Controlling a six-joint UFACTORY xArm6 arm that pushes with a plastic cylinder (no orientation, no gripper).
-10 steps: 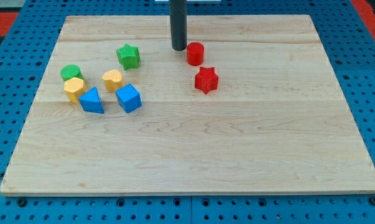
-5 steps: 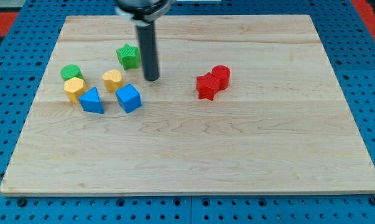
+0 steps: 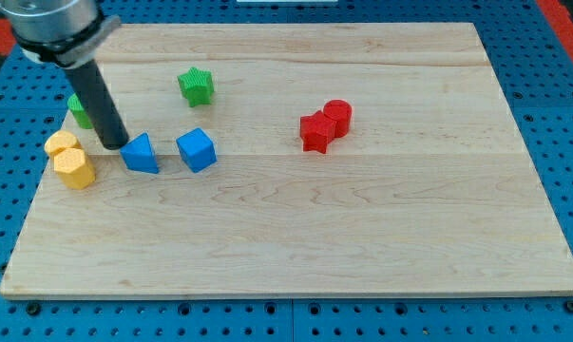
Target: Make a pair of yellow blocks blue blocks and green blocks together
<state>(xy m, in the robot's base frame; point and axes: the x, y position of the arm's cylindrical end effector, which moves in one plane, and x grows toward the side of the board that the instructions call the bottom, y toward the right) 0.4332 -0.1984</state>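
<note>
My tip rests on the board at the view's left, just left of the blue triangular block. The blue cube sits a little further right. Two yellow blocks touch each other at the left edge: one above, one below. A green round block is partly hidden behind the rod. The green star block lies apart, toward the view's top.
A red star block and a red cylinder touch each other right of centre. The wooden board lies on a blue pegboard.
The rod swept from the middle to the view's left. Both yellow blocks moved left and down and now touch. The green round block shifted left a little.
</note>
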